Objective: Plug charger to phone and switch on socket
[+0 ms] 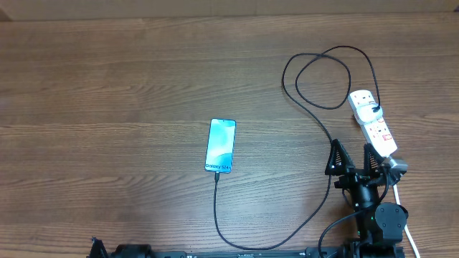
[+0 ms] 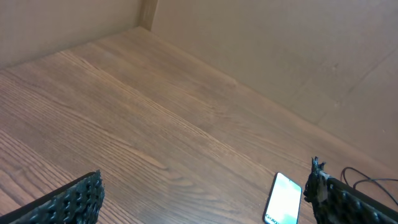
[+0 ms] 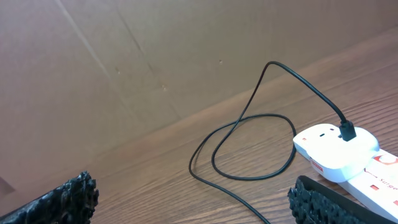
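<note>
Zero grip right now, with left gripper (image 2: pixel 205 182) and right gripper (image 1: pixel 351 147) both spread wide and empty. Looks plugged already: charger (image 1: pixel 215 204) into phone (image 1: pixel 221 145) mid-table, adapter end in the socket (image 1: pixel 376 125) right beside the right gripper. Could easily shove it sideways or snag that loose loop while poking to switch on.

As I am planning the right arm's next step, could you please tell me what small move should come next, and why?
Probably ease the open right gripper over the white power strip, towards the red switch by the white plug adapter. The thin black cable already seems to reach the slim lit-screen phone, and the adapter sits in the strip, so only switching appears left.
</note>
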